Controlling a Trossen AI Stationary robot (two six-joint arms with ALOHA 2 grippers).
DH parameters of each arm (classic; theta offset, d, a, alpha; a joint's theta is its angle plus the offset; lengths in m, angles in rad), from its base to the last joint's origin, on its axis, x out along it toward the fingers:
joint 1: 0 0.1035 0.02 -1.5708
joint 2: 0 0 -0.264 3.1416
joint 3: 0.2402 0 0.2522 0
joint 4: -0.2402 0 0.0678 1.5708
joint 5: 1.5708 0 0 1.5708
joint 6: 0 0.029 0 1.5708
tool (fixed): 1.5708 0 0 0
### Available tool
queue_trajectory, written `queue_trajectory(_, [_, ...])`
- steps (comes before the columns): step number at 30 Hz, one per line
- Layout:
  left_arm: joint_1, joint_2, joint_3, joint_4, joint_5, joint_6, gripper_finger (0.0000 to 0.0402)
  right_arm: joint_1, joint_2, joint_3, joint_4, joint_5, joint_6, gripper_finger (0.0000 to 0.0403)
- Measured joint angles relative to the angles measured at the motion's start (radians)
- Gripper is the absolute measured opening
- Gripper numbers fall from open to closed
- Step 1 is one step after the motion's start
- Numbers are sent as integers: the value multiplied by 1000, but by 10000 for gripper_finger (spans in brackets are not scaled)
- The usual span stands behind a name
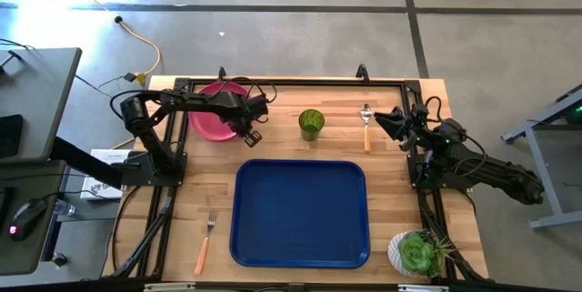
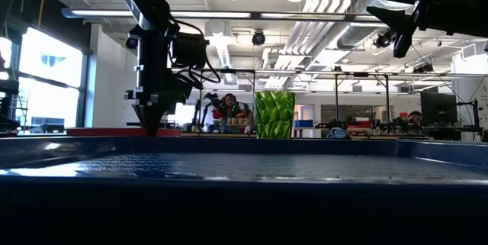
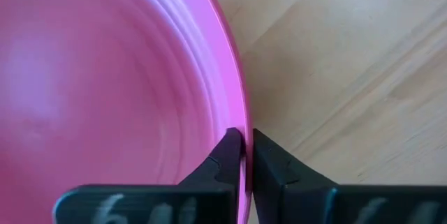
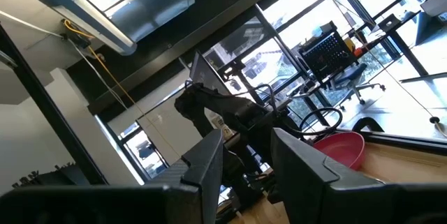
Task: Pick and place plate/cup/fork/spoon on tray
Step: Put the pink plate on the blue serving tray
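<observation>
The pink-red plate [image 1: 215, 110] lies on the table at the far left; my left gripper [image 1: 252, 136] points down at its right rim and is shut on it. The green cup [image 1: 311, 124] stands behind the blue tray [image 1: 300, 212]. The spoon [image 1: 366, 125] lies right of the cup, bowl toward the far edge. The fork [image 1: 205, 243] lies left of the tray near the front edge. My right gripper [image 4: 246, 155] hovers open at the far right, raised, holding nothing. My left gripper pinches the plate's rim [image 3: 244, 137] on its right side between its two fingers, one finger [image 3: 225, 160] inside the rim and one [image 3: 271, 161] outside. The fingers come from above, pointing down. The plate rests on the table.
A white pot with a green succulent [image 1: 417, 253] stands at the near right corner. Bare wood lies between the plate and the tray. A black frame [image 1: 291, 81] runs around the table's edges.
</observation>
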Motion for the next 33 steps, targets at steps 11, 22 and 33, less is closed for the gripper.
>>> queue_trajectory(11, [-41,-16,0,-26,1,11,3,0,0,0,0,7,0,114])
queue_trajectory(22, [-121,-160,-1,-80,-9,10,1,0,0,0,0,58,21,114])
queue_trajectory(33, [-181,-348,-1,-101,-19,49,1,0,0,0,0,158,21,114])
